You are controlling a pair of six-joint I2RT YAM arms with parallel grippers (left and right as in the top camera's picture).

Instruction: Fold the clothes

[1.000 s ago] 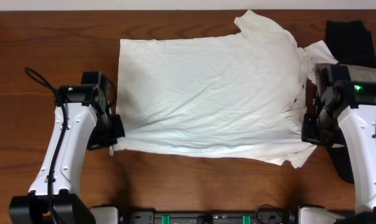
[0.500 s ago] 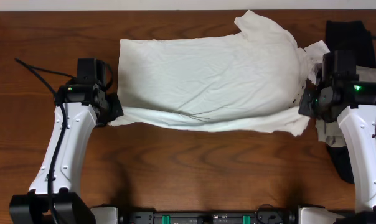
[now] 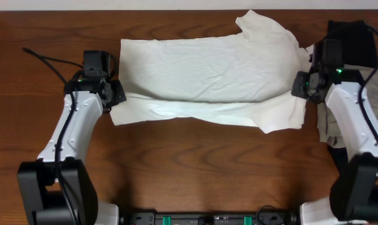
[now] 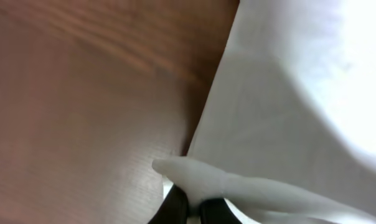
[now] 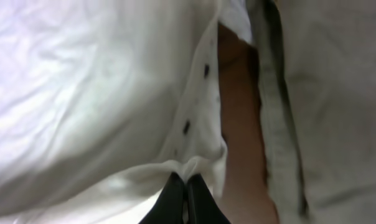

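1. Overhead: the T-shirt (image 3: 208,69) lies spread across the table (image 3: 189,169), collar end to the right. Its near edge is lifted and doubled part of the way over the body, making a long band along the near side.
2. Overhead: the left gripper (image 3: 117,95) grips the hem-end corner. The right gripper (image 3: 298,84) grips the corner at the sleeve end. A grey garment (image 3: 326,125) and a black garment (image 3: 355,31) lie at the right, apparently not folded.
3. Left wrist: the fingers (image 4: 175,206) are pinched tight on a bunched ridge of white cloth, above bare wood.
4. Right wrist: the fingers (image 5: 172,199) are pressed together on the shirt's edge, below the black print marks (image 5: 185,127). The grey garment lies just beside, with a strip of table between.
5. Status, as a judgement: the first lengthwise fold is under way but not laid flat. The sleeves, the cross folds and both other garments remain.
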